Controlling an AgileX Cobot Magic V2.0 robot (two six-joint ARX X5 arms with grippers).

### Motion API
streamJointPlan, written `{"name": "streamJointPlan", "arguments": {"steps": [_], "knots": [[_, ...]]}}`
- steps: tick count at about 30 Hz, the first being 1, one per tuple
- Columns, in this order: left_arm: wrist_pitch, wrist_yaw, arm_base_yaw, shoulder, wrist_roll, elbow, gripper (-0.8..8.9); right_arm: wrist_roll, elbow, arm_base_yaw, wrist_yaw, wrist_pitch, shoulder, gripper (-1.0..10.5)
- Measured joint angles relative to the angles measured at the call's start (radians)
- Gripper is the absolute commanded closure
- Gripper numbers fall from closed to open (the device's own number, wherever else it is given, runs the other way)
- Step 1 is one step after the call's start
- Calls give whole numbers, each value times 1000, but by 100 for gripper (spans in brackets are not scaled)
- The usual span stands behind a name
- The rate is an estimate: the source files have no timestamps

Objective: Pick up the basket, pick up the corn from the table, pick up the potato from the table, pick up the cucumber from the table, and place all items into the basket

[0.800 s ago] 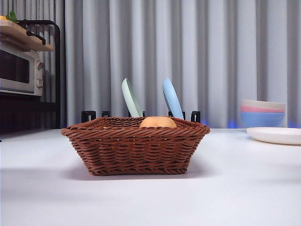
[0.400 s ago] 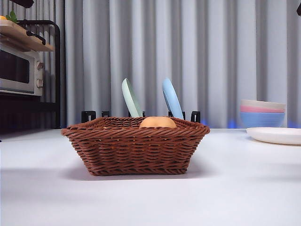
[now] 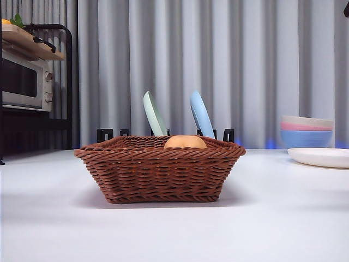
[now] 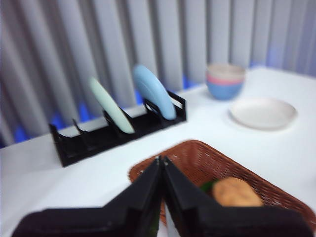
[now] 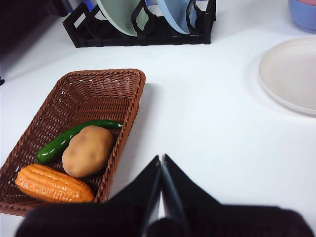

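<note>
Corn [image 5: 53, 183], potato [image 5: 88, 150] and cucumber [image 5: 74, 138] lie in the basket [image 5: 129, 106]; both hands pinched closed, empty; a careless lift could tip it

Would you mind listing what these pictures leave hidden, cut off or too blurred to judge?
- Front view: the basket wall hides the corn and cucumber; only the top of the potato shows.
- Left wrist view: motion blur softens everything; the left end effector covers most of the cucumber.
- Right wrist view: the white plate is cut off by the picture edge.
</note>
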Motion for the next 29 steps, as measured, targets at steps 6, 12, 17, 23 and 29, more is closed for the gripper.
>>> {"name": "streamJointPlan", "arguments": {"steps": [6, 12, 17, 23, 29], "knots": [[53, 131, 243, -198, -34, -290, 814, 0, 0, 0, 0, 0, 0, 945], [52, 134, 365, -383, -42, -471, 814, 0, 0, 0, 0, 0, 0, 945], [50, 137, 412, -442, -45, -552, 814, 0, 0, 0, 0, 0, 0, 945], [35, 139, 431, -445, -45, -575, 814, 0, 0, 0, 0, 0, 0, 945], [35, 138, 432, -445, -52, -575, 814, 0, 0, 0, 0, 0, 0, 945]]}}
